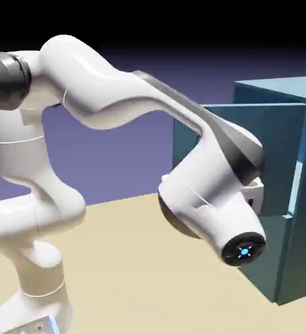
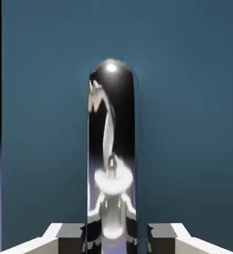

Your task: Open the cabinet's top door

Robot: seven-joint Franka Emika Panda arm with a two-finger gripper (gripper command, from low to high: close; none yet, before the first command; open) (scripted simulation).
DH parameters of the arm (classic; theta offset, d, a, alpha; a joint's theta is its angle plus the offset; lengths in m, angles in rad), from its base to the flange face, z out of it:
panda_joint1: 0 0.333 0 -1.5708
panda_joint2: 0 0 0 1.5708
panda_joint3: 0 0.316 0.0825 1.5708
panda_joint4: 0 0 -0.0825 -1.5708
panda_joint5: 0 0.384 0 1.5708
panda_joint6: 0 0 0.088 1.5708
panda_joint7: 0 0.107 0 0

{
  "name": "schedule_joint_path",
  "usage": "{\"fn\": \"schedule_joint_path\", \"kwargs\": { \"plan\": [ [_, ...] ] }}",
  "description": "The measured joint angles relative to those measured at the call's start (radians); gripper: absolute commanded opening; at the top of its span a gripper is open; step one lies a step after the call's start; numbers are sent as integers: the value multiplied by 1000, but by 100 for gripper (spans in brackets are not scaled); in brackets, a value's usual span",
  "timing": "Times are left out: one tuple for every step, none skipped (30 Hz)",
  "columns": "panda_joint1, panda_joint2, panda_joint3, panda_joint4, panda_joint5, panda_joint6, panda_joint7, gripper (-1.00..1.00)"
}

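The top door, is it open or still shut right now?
Open partway. In the exterior view the top door stands swung out from the cabinet, while the gripper is shut on its silver handle.

The teal-blue cabinet (image 1: 297, 196) stands just beyond the gripper (image 2: 116, 238). Its top door (image 1: 246, 150) is swung ajar. The door's mirror-bright silver handle (image 2: 112, 149) runs upright between the gripper's closed fingertips (image 2: 71, 237).

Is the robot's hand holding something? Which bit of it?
Yes. The hand is shut on the shiny handle of the blue cabinet's top door, gripping it near its lower end.
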Motion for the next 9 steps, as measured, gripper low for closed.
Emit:
{"fn": "schedule_joint_path", "kwargs": {
  "plan": [
    [88,33,-83,36,-26,-14,1,-100],
    [62,66,-58,73,-51,-27,2,-100],
    [63,98,-52,109,-73,-41,5,-100],
    [65,130,-49,145,-95,-55,8,-100],
    [68,161,-46,182,-117,-69,11,-100],
    [72,192,-45,218,-137,-83,16,-100],
    [77,222,-42,254,-156,-97,20,-100],
    [77,223,-42,256,-156,-98,21,100],
    [78,223,-40,256,-156,-97,21,100]
  ]
}}
